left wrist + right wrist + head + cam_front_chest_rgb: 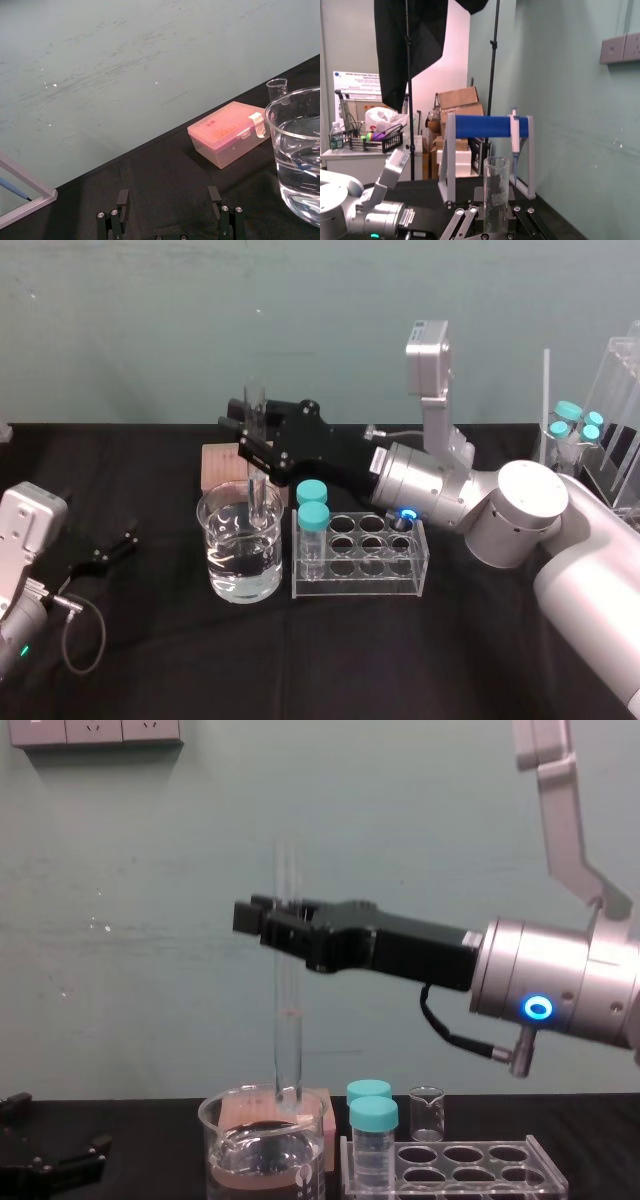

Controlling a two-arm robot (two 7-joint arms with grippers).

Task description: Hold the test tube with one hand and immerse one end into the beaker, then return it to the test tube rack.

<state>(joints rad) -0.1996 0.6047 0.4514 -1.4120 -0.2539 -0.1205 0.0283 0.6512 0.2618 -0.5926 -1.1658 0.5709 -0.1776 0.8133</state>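
Black cloth (330, 660) covers the table under a teal wall. In the head view the beaker (240, 545) stands part filled with water. Right above it the right gripper (255, 445) clamps the test tube (257, 475) upright, and the tube's lower end reaches into the beaker's mouth. Just right of the beaker sits the test tube rack (362, 560), with two teal-capped vials (312, 512) in the holes nearest the beaker. Behind the beaker lies a pink tip box (220, 468). Well to the beaker's left the left gripper (108, 548) sits low over the cloth, jaws spread, holding nothing.

Over to the left wrist view: the left gripper's fingers (122, 197) stand wide apart and well short of the beaker (300, 155). The pink tip box (227, 132) and a tiny beaker (277, 90) lie beyond it.

Right wrist view now: the test tube (496, 192) rises straight up from the right gripper (495, 222), pinched between the jaws. A pipette stand (487, 127) with a blue bar is behind it.

Chest view: the right gripper (285, 925) grasps the test tube (288, 1020) high on its length. Its rounded bottom hangs at about the rim of the beaker (265, 1155), above the water line. The test tube rack (470, 1170) is just right of the beaker, and the left gripper (50, 1160) is far to its left.
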